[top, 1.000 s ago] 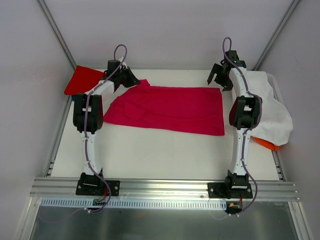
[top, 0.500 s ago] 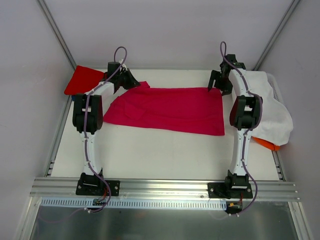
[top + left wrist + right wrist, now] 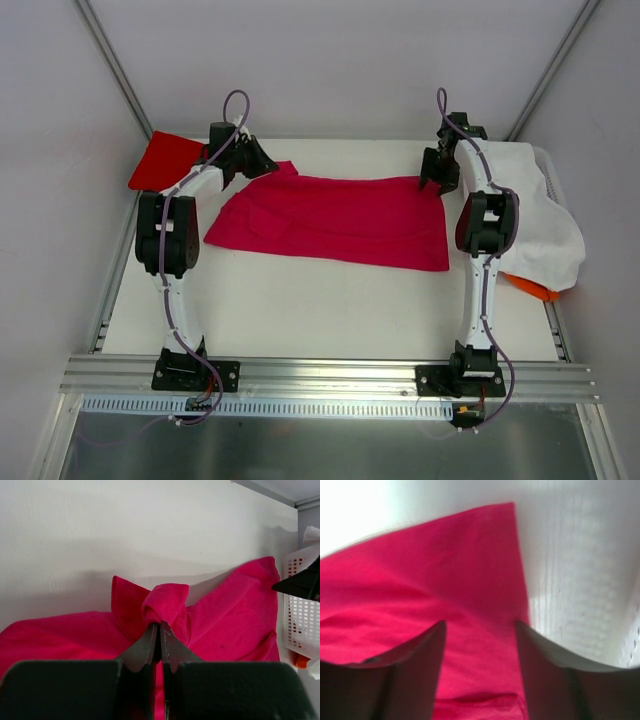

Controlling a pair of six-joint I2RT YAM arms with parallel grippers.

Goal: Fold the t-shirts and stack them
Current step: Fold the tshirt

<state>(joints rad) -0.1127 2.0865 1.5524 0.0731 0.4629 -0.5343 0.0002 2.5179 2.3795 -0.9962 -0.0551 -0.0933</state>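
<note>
The crimson-pink t-shirt [image 3: 340, 218] lies spread across the back of the table. My left gripper [image 3: 262, 160] is shut on a bunched bit of its far left corner [image 3: 165, 605], lifted a little. My right gripper [image 3: 437, 172] is open, its fingers straddling the shirt's far right corner [image 3: 485, 600]. The brighter red t-shirt [image 3: 160, 160] lies at the far left corner. The blue t-shirt is mostly hidden under it.
A white basket [image 3: 548, 165] at the right edge holds a white cloth [image 3: 540, 220] draped over it, with an orange item [image 3: 530, 287] below it. The basket also shows in the left wrist view [image 3: 302, 615]. Walls close in at the back and sides.
My right gripper has come down from above the table onto the shirt's far right corner. My left gripper has pulled its corner slightly back and left.
</note>
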